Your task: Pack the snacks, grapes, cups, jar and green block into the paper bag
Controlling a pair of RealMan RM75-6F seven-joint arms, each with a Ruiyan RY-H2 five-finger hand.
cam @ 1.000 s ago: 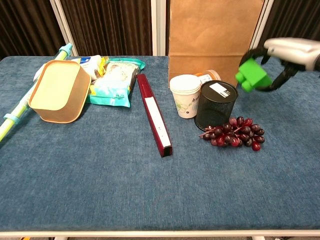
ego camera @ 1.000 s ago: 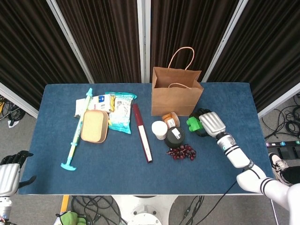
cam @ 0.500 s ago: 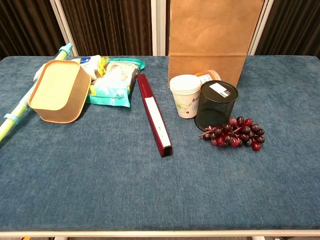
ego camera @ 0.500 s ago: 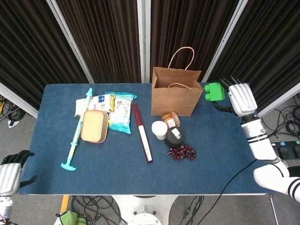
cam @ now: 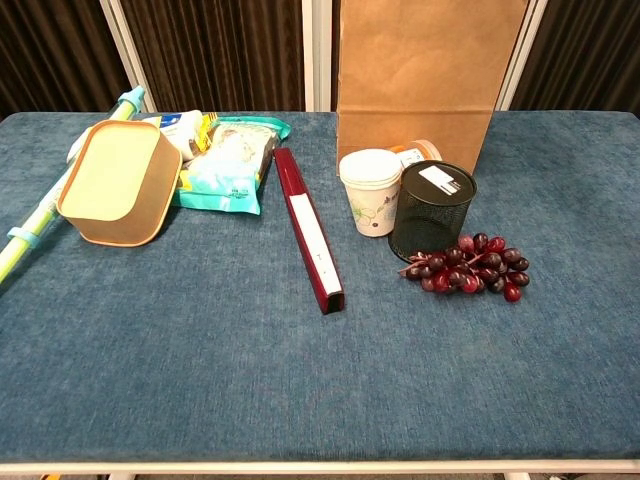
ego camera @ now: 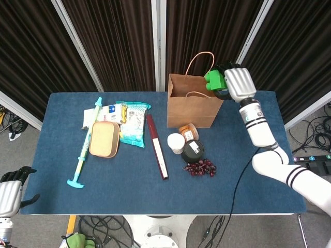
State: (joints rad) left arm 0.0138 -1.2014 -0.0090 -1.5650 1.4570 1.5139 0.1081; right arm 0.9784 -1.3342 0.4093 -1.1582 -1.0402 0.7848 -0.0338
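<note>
My right hand (ego camera: pixel 235 84) holds the green block (ego camera: pixel 213 80) above the right rim of the open paper bag (ego camera: pixel 194 103). Before the bag stand the white paper cups (ego camera: pixel 175 143), the orange-lidded jar (ego camera: pixel 188 131) and a black mesh cup (ego camera: pixel 193 151). Dark red grapes (ego camera: pixel 200 167) lie just in front of them. The snack packs (ego camera: pixel 128 120) rest at the left. In the chest view the bag (cam: pixel 420 75), cups (cam: pixel 369 190), mesh cup (cam: pixel 431 210), grapes (cam: pixel 465 267) and snacks (cam: pixel 228 152) show, but neither hand. My left hand (ego camera: pixel 9 192) hangs off the table's lower left corner, holding nothing.
A long dark red box (ego camera: pixel 156 146) lies mid-table. A tan container (ego camera: pixel 104 139) sits flat at the left. A teal and yellow pump-like tool (ego camera: pixel 85 145) lies along the left side. The blue table (ego camera: pixel 103 186) has bare cloth at the front.
My right hand has carried the green block up from beside the mesh cup, out to the right, then left over the bag's rim. It left the chest view.
</note>
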